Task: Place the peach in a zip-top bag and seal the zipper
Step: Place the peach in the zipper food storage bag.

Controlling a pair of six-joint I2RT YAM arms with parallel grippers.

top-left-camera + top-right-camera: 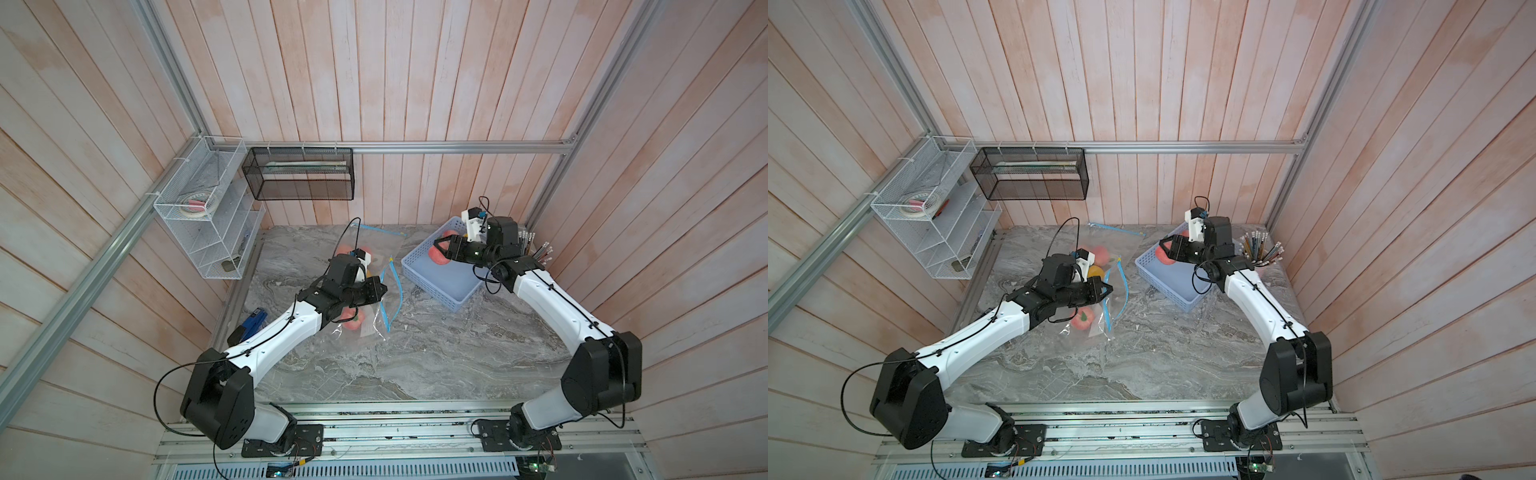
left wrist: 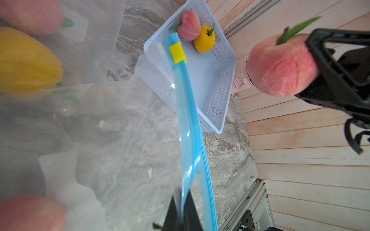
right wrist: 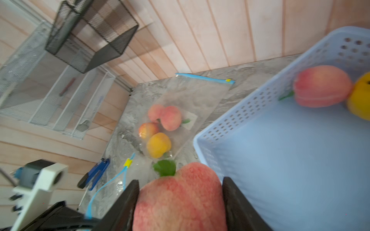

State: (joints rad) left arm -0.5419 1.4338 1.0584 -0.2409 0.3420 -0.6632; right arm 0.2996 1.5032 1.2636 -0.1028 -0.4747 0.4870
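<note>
- Right wrist view: the right end effector (image 3: 180, 182) is clamped on the peach (image 3: 180, 206), held aloft by the basket (image 3: 240, 112), right of centre in both top views.
- Left end effector (image 2: 180, 212) pinches the zipper (image 2: 188, 120) of the bag (image 2: 120, 140), probably to prop the mouth for loading.
- How wide the mouth gapes is unclear; fruit (image 2: 26, 60) beside it blurs.

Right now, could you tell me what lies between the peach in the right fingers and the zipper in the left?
The blue basket's wall and a strip of bare marble table separate peach and zipper, seen in both top views.
</note>
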